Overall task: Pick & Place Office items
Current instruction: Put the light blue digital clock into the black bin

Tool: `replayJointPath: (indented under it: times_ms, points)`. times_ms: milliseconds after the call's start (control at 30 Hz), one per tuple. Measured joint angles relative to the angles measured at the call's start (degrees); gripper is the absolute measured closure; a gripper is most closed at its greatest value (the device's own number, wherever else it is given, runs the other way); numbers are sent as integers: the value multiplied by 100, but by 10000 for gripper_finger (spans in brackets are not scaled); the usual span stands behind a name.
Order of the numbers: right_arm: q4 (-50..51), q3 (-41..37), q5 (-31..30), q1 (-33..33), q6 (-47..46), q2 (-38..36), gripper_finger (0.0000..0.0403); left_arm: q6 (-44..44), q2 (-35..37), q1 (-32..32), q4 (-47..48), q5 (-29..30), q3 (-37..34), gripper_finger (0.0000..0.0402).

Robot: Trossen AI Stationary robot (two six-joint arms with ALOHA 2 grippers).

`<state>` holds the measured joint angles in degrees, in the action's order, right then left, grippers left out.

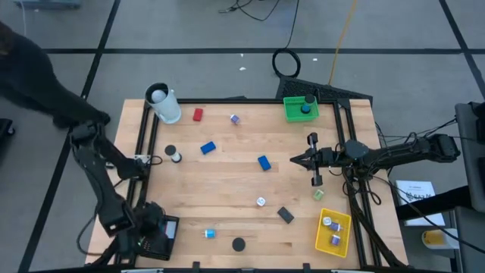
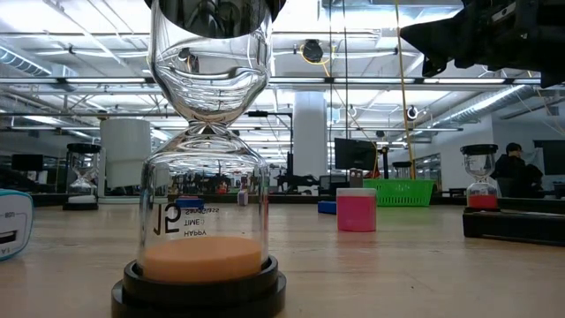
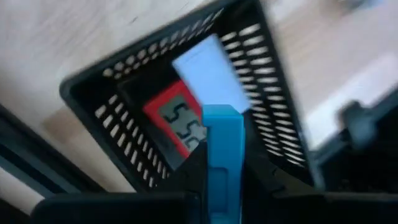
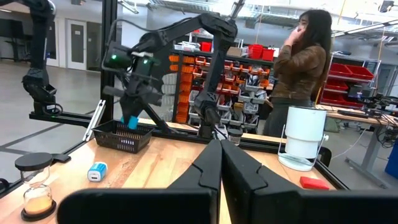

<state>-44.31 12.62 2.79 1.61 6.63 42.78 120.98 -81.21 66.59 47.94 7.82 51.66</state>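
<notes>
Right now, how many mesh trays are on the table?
3: the green mesh tray at the far edge, the yellow mesh tray near right, the black mesh tray near left. None seems hidden.

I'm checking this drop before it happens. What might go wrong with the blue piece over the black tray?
1. The left claw holds the blue block above the black tray, which already holds a red timer and a white piece. The block may land on them and bounce or tip out.
2. The tray sits at the table's corner, so a stray block could fall off the table.
</notes>
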Motion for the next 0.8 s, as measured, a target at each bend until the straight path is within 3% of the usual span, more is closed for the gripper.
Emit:
replayJointPath:
  times_ms: [200, 600, 800]
  points:
    - [0, 0, -2, 2, 0, 0, 403, 308, -472, 22, 59, -301, -1, 346]
    - [29, 0, -2, 0, 2, -2, 403, 429, -518, -233, 129, -504, -2, 343]
    - [43, 0, -2, 0, 2, 0, 403, 317, -520, -376, 121, -556, -2, 298]
